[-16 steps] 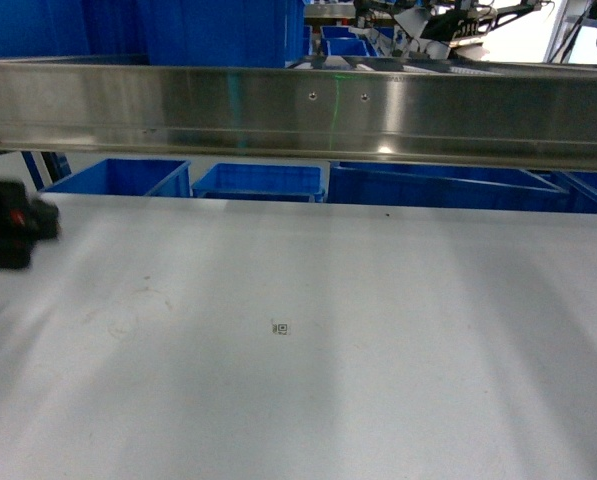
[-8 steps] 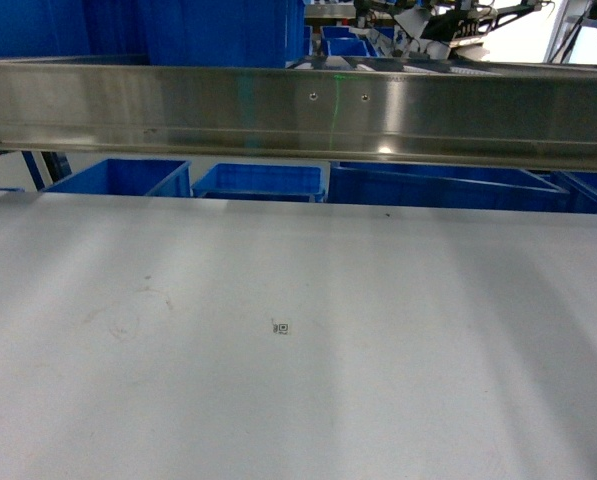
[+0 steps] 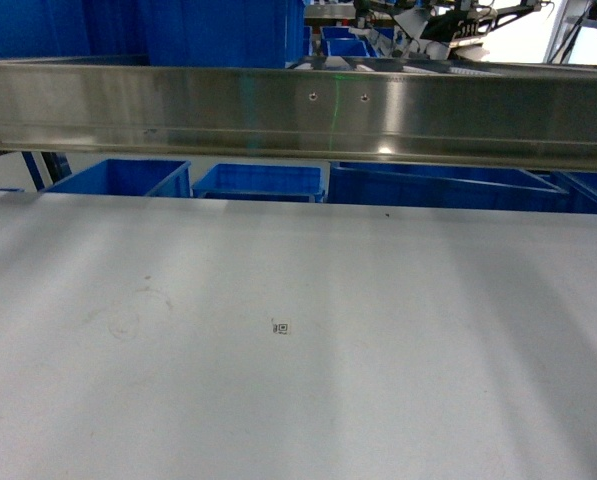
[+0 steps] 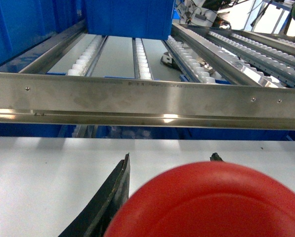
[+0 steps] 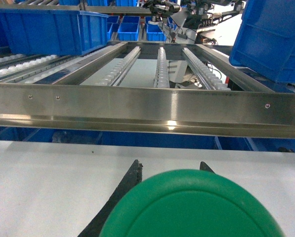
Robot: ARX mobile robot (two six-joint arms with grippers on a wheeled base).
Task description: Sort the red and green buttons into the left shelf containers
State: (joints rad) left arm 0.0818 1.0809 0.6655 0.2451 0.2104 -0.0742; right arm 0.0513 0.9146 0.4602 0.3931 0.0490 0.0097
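In the left wrist view a red button (image 4: 211, 207) fills the lower right, and my left gripper (image 4: 171, 158) is shut on it, with one dark finger (image 4: 112, 192) showing on its left side. The right wrist view shows a green button (image 5: 191, 207) low in the frame, with my right gripper (image 5: 169, 164) shut on it. Both grippers hang over the white table (image 4: 48, 173), short of the steel shelf rail (image 4: 137, 101). A blue container (image 4: 130, 17) stands on the roller shelf behind that rail. Neither gripper appears in the head view.
Roller lanes (image 5: 159, 64) run back behind the steel rail (image 5: 137, 108), with blue bins at left (image 5: 48, 29) and right (image 5: 275, 34). In the head view, the rail (image 3: 298, 115) crosses above the white table (image 3: 298, 400), and more blue bins (image 3: 258, 182) sit below it.
One second ago my left gripper showed at the left edge of the head view; it has since moved out of that view. The table looks the same.
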